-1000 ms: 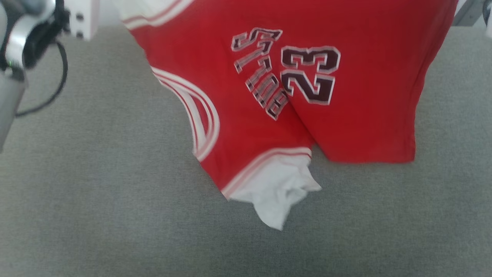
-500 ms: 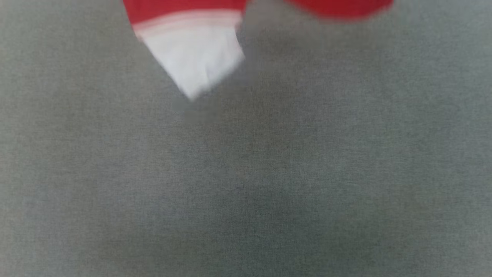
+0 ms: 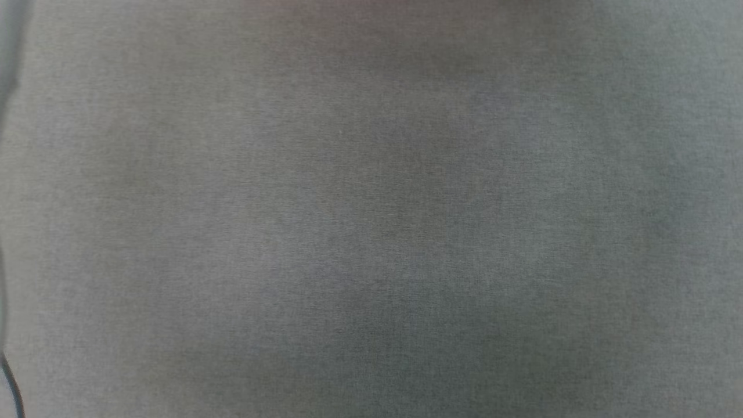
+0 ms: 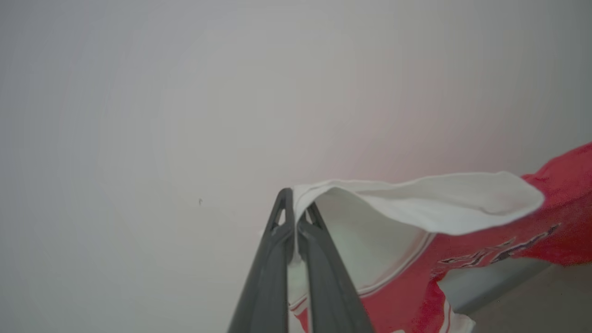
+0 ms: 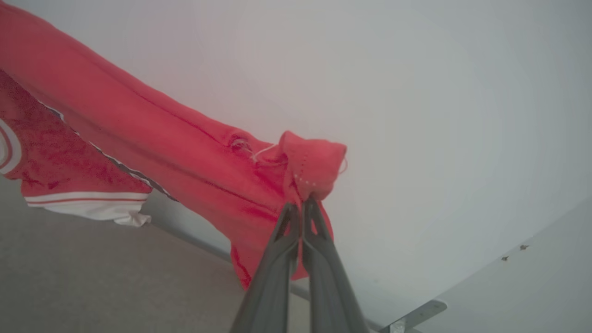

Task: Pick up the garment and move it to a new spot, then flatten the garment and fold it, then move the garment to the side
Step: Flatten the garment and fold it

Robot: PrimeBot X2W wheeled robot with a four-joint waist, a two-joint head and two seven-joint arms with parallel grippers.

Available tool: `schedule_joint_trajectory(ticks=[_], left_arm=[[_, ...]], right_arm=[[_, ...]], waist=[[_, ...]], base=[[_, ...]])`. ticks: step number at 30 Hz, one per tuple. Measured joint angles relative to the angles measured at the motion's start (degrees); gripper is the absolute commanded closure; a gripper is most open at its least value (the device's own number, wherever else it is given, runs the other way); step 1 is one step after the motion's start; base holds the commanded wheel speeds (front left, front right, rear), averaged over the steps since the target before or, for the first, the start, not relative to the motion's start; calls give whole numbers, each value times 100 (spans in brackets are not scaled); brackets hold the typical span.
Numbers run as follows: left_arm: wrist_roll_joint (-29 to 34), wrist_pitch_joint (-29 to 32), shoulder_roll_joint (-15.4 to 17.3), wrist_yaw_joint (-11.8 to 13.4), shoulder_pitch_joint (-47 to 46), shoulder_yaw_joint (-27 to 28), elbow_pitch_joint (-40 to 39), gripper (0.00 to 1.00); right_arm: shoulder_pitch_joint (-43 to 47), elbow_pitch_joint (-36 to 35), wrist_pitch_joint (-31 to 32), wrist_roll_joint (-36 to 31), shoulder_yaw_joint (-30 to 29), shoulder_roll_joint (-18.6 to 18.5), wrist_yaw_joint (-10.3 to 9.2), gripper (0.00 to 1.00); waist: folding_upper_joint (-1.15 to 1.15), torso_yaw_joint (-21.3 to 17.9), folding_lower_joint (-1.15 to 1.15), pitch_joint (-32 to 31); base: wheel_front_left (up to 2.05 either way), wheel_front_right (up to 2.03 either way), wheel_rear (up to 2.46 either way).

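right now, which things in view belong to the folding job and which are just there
Job: garment; left hand, shut on its white end; right hand, shut on its red end.
Just there: grey surface; white wall; metal bracket.

A grey woven fabric surface [image 3: 371, 232] lies flat, softly shadowed.
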Motion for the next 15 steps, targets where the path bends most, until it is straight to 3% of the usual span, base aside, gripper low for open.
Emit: schedule_joint_trajectory(ticks=[5,12,15], left_arm=[[-374,743,4,-299,855,-209,76,100],[-1088,1863,110,-379,2001,-381,-383,100],[-1358,2309,307,-390,2606,-438,-954,100]], right_arm=[[764,-425,470,753,459,-334,0,100],[1647,-1258,1045,1640,817,-810,0,100],[2063,-1713,1260,1914,955,-1109,1,100]], waist=[[0,110,0,-122],[0,203,0,-300],[0,234,0,-403]], base=[[0,0,0],[0,0,0],[0,0,0]])
